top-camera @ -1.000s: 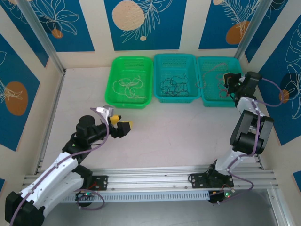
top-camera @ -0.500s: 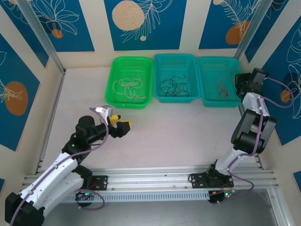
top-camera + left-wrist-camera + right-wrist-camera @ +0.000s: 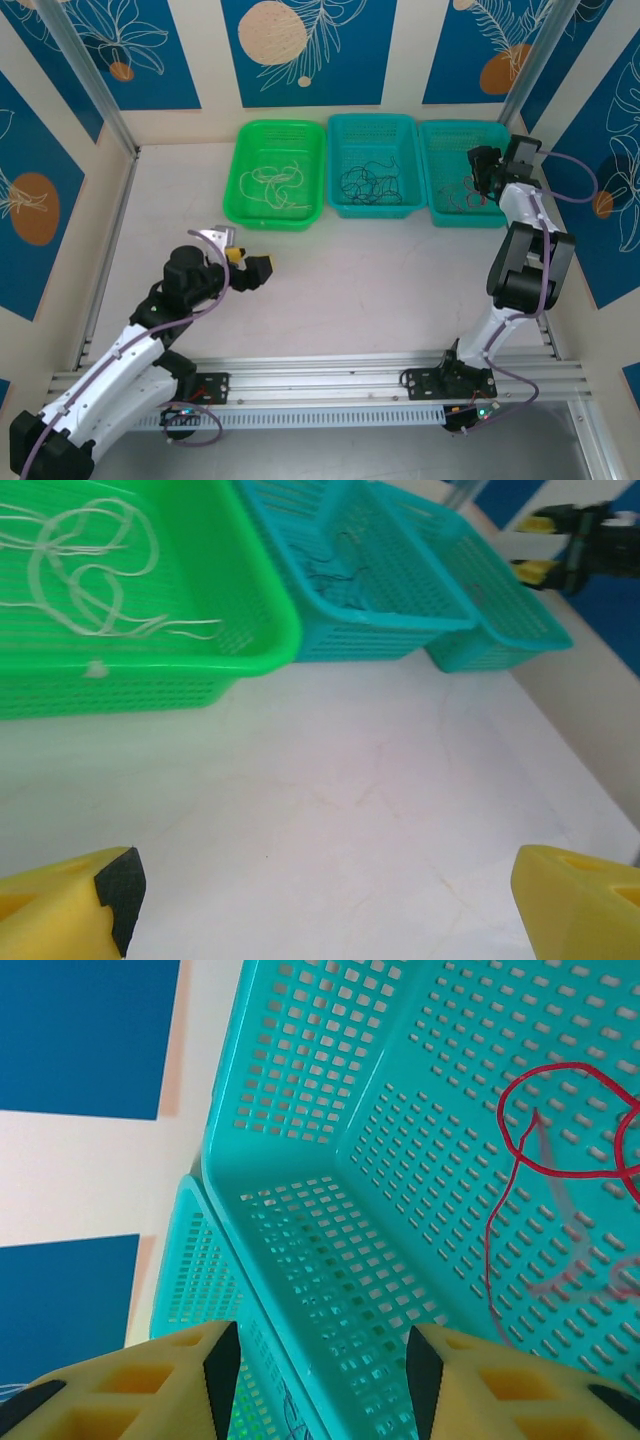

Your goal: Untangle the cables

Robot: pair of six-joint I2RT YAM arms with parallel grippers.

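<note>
Sorted by colour: black cables (image 3: 368, 183) in middle basket (image 3: 372, 118); white cables (image 3: 275, 183) in green basket (image 3: 245, 135) to its left; red cables (image 3: 560, 1160) in right basket (image 3: 460, 127). Task looks near done; loops within baskets may remain. Right gripper (image 3: 480, 170) over red cables, jaws parted, empty. Left gripper (image 3: 255, 268) well in front-left of middle basket, jaws wide, empty.

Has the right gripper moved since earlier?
Yes. The right gripper has swung left: half a second ago it sat at the right rim of the right teal basket, now over its inside.
</note>
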